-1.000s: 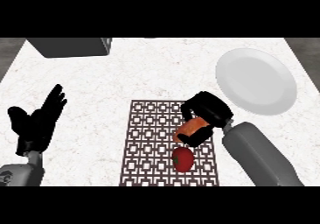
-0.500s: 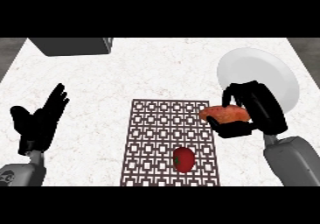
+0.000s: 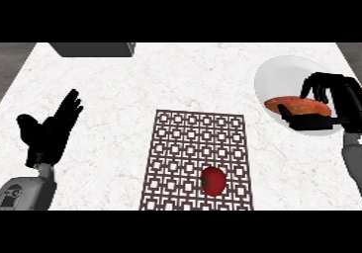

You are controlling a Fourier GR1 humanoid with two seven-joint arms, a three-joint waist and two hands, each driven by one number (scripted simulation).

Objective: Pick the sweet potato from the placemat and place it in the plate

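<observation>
Holding sweet potato (image 3: 299, 105) over plate (image 3: 279, 74), right hand (image 3: 331, 101) curled round it; long axis runs left-right; contact with plate probably not yet made. Left hand (image 3: 49, 133) spread, resting, far left.

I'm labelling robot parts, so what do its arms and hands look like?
Both forearms are smooth grey cylinders; the left one carries a small dark round marking near the picture's lower edge. The left hand and right hand are matte black, with slender fingers. No cables or sleeves show.
</observation>
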